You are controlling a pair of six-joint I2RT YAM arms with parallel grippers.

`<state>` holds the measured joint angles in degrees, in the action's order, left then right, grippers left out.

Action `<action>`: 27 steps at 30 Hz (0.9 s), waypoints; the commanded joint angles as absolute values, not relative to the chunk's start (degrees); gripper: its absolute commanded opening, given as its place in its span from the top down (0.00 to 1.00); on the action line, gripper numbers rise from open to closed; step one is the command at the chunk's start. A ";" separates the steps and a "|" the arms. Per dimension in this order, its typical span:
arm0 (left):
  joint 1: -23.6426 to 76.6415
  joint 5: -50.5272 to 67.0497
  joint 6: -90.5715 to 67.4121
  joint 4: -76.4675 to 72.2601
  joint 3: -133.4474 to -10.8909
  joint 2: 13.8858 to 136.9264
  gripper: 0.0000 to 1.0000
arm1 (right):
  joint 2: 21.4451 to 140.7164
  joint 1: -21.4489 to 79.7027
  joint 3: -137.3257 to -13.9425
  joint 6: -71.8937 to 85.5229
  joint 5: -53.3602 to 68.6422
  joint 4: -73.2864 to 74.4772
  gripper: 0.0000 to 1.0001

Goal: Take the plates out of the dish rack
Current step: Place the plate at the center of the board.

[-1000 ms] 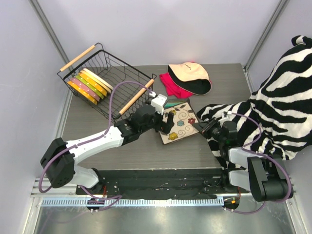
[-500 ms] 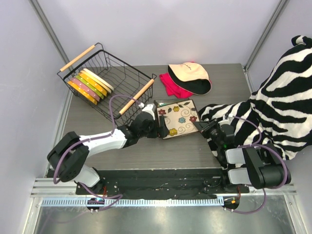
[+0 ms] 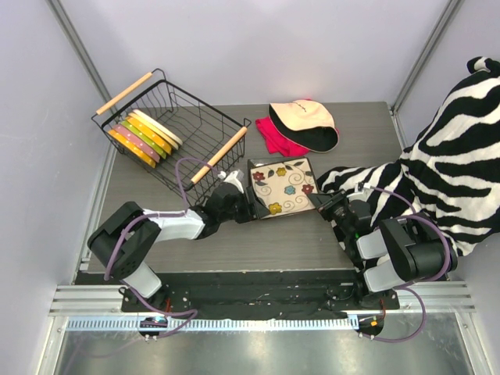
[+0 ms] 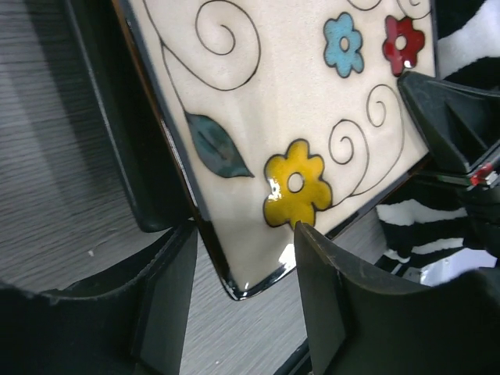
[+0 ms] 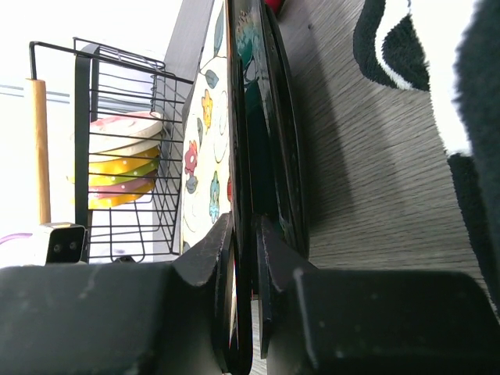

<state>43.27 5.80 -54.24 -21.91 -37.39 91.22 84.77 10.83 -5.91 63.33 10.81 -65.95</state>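
Glazed ceramic, by the shine on it: the square cream plate [image 3: 283, 187], with its dark rim and painted flowers, looks stiff and fairly heavy for its size. The face looks slick, and I would expect it to chip or break if dropped. It is out of the dish rack [image 3: 205, 95], tilted over the desk [image 3: 258, 244] just beside the rack's near wooden handle [image 3: 219, 154], between the two arms. Whether any edge rests on the desk I cannot tell. The right end effector [image 5: 246, 226] is pinched tight on the plate's right-hand rim. That seems the sensible place, since the raised lip gives the pads something to bite on. The left end effector [image 4: 246, 238] stands partly open, its jaws either side of the plate's near-left corner, with no firm hold showing. The round scalloped plates [image 3: 145, 133], in yellow, green, orange and pink, stand on edge in a close row at the rack's left end. Each is probably best taken by its upper rim and lifted straight up, slowly, since the neighbours touch.
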 commanded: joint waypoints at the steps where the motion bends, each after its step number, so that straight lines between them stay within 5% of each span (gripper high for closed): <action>1: 42.63 7.03 -58.01 -28.21 -37.18 92.46 0.48 | 83.76 11.42 -8.44 65.13 10.63 -75.68 0.99; 6: 42.54 7.65 -58.53 -28.30 -37.79 93.16 0.58 | 84.20 11.60 -7.91 64.86 9.93 -75.41 0.99; 10: 41.75 6.16 -58.89 -26.81 -37.18 92.38 0.81 | 84.55 11.60 -7.91 64.60 9.84 -74.80 0.99; 16: 40.34 5.10 -58.71 -25.75 -35.95 90.27 0.98 | 84.81 11.60 -8.70 63.46 10.19 -71.99 0.99; 21: 38.94 4.04 -57.22 -24.00 -35.95 88.95 1.00 | 83.68 11.60 -9.05 61.62 10.63 -68.74 0.87; 27: 37.88 2.90 -55.11 -21.89 -36.12 87.54 1.00 | 78.94 11.60 -9.49 58.37 10.72 -61.54 0.58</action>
